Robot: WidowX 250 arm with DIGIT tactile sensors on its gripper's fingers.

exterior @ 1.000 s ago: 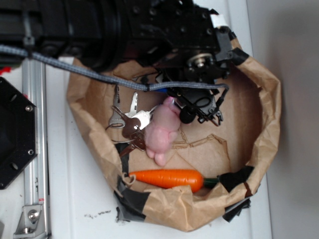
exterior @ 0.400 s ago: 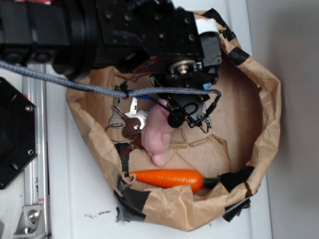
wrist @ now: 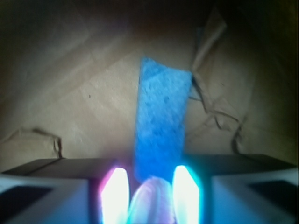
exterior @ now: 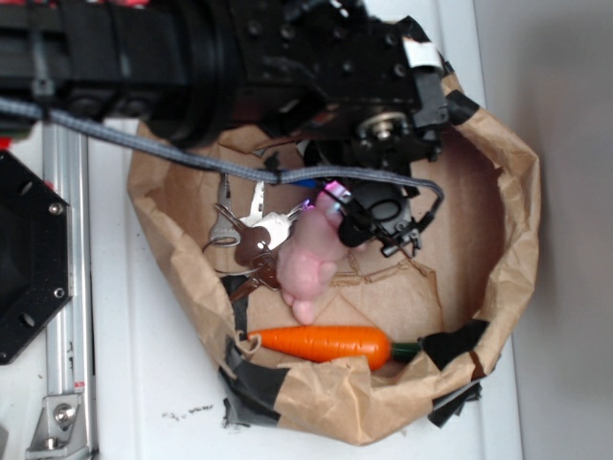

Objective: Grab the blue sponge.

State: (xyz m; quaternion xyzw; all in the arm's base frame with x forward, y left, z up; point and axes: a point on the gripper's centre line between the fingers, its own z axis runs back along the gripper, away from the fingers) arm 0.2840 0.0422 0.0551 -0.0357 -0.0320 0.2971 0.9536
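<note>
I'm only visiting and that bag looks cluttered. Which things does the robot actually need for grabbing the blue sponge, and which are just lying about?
Needed:
blue sponge
gripper

Lying about:
pink plush bunny
keys
toy carrot
paper bag

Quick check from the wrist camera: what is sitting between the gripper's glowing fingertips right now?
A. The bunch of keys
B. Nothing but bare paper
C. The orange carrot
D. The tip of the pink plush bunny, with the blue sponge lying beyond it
D: the wrist view shows a rounded pink plush bunny tip between the lit fingertips of the gripper, with the blue sponge stretching away beyond it.
</note>
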